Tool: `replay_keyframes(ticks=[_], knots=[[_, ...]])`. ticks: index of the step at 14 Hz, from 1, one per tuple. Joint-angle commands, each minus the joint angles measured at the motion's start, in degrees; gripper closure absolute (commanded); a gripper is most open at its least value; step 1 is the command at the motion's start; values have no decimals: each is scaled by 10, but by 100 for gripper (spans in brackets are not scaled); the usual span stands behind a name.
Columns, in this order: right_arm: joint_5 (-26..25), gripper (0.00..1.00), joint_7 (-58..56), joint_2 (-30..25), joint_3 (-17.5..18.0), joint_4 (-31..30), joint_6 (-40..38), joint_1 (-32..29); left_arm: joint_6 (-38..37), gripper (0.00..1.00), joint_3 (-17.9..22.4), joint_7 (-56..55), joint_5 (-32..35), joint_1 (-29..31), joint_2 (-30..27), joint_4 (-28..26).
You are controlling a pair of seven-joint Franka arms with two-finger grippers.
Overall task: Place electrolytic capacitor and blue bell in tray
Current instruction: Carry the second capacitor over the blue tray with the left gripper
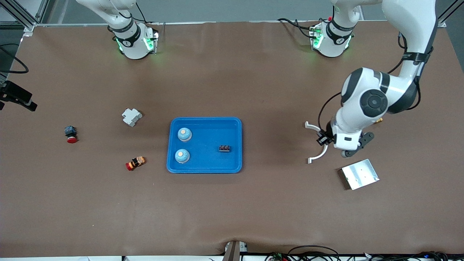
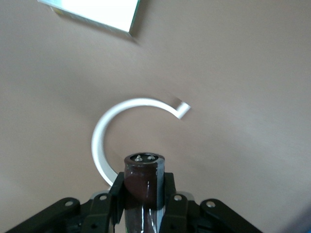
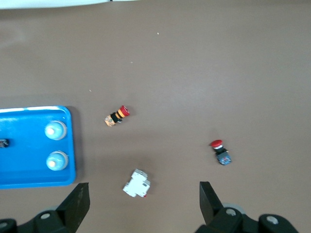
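The silver metal plate [image 1: 360,174] sits nearest the front camera at the left arm's end of the worktop [image 1: 275,203]. Just above it the left gripper [image 1: 322,139] hovers over a white C-shaped ring [image 1: 316,143], jaws clamped on the electrolytic capacitor [image 2: 143,182]. Mid-worktop, the blue tray [image 1: 232,125] already has two blue bells [image 1: 182,156] and a small black part [image 1: 224,148] in it. The right gripper [image 3: 143,199] waits up high, jaws wide apart.

This looks like a robot lab: two white robot arms [image 1: 377,98] stand bolted on a big brown worktop [image 1: 232,210], with cables [image 1: 311,252] along its edge.
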Motion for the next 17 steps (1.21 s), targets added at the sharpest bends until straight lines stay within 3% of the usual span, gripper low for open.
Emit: replay_keyframes(ticks=[1,3,8,11,13,17], knots=[[-20,0,-3,-13,2,-12,-6,11,-16,100,-29,-109,-3,4,-6,20],[-19,0,-5,-10,2,-10,-6,9,-16,100,-49,-236,-4,-5,3,39],[-15,0,-6,-4,-1,16,-36,7,-16,100,-52,-449,3,-71,20,60],[-15,0,-3,-5,-3,10,-42,7,-15,100,-48,-584,15,-125,74,103],[-14,0,-3,-6,-3,4,-53,7,-16,100,-49,-662,62,-143,106,134],[-14,0,2,-10,-3,-2,-53,9,-15,100,-47,-747,82,-196,154,170]])
